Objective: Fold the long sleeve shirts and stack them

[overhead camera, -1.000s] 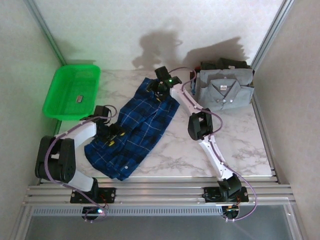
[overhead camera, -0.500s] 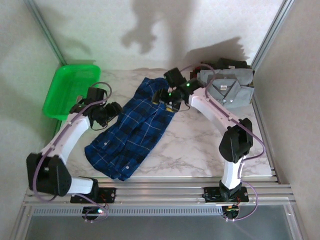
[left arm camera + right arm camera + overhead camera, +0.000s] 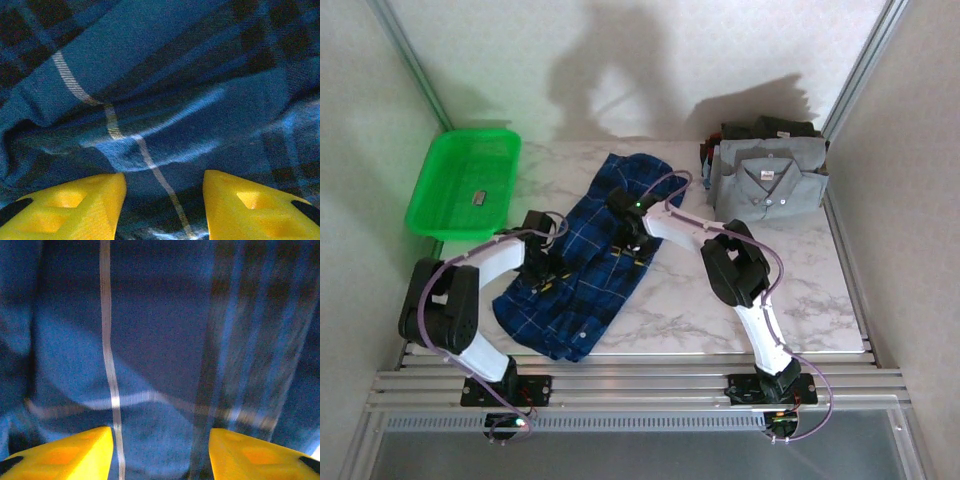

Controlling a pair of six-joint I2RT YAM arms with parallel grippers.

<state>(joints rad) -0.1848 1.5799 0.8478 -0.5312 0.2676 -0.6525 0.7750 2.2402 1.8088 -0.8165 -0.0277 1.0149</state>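
The dark blue plaid long sleeve shirt (image 3: 590, 265) lies spread out on the marble table, running diagonally from the back centre to the near left. My left gripper (image 3: 542, 266) is down on its left side. In the left wrist view the left gripper (image 3: 165, 200) is open, its yellow fingertips (image 3: 75, 205) apart over wrinkled plaid cloth (image 3: 150, 100). My right gripper (image 3: 628, 246) is down on the shirt's middle, and in the right wrist view the right gripper (image 3: 160, 450) is open over the plaid (image 3: 150, 340). A folded grey shirt (image 3: 770, 185) lies on darker folded ones (image 3: 765, 130) at the back right.
A green plastic basket (image 3: 440, 175) stands at the back left with a small dark object (image 3: 478, 199) inside. Bare marble table (image 3: 790, 290) shows to the right of the plaid shirt. Walls close in on both sides.
Both arms have swung down onto the plaid shirt: the left from near the basket to the shirt's left side, the right from its upper end to its middle. Both pairs of fingers stand narrower.
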